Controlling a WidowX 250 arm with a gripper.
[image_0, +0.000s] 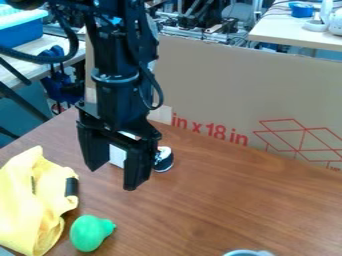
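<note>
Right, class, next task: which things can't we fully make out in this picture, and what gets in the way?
All in the camera view:
- Dark-and-white thing: partly hidden behind the gripper; I can't tell what it is.
- Pale rim: the bottom edge cuts off the rest.
- Yellow cloth: cut off by the left edge.
- Background equipment: blurred, partly hidden by the cardboard.

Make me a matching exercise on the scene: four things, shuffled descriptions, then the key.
Things
1. gripper
2. yellow cloth
3. pear-shaped object
4. cardboard

Descriptions
A. green, lying on the table
B. upright behind the table, with red print
C. black, hanging over the table
D. crumpled, at the view's left edge

Pairs: 1-C, 2-D, 3-A, 4-B
</note>
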